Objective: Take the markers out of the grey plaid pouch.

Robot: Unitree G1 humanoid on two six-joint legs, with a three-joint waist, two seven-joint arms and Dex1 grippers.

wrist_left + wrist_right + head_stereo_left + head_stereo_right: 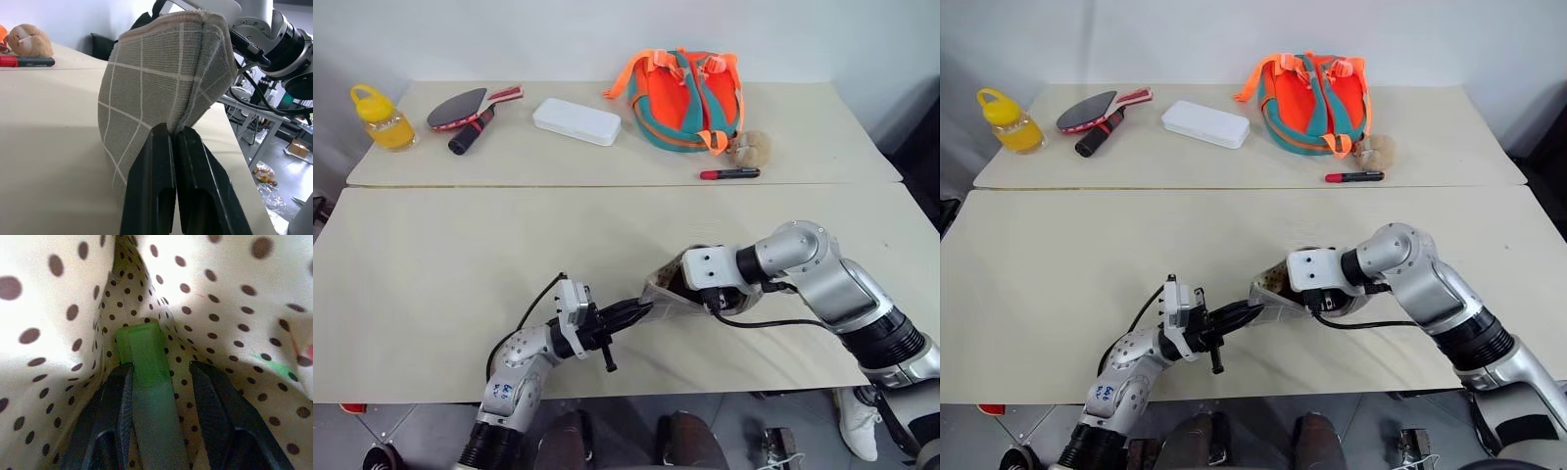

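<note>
Left gripper (173, 134) is pinched tight on the near corner of the grey plaid pouch (161, 83), holding it up off the near tabletop (431, 284) with the mouth facing my right arm. My right gripper (161, 377) is poked inside the pouch, and from the wrist view I can see the polka-dot lining all around it. The pale marker with the light green cap (142, 352) sits between the two fingers, jaws partly apart; the left finger (115, 401) looks to be against the marker body, the right one has a gap, so I can't honestly say it's gripped.

The red and black marker (729, 174) is lying on the far tabletop (822, 127), well apart from the pouch, just near of a small tan plush toy (751, 148) and the orange and teal backpack (685, 98). Further left on that same tabletop: a white hard case (576, 120), a table tennis paddle (465, 110) and a yellow bottle (382, 117).
</note>
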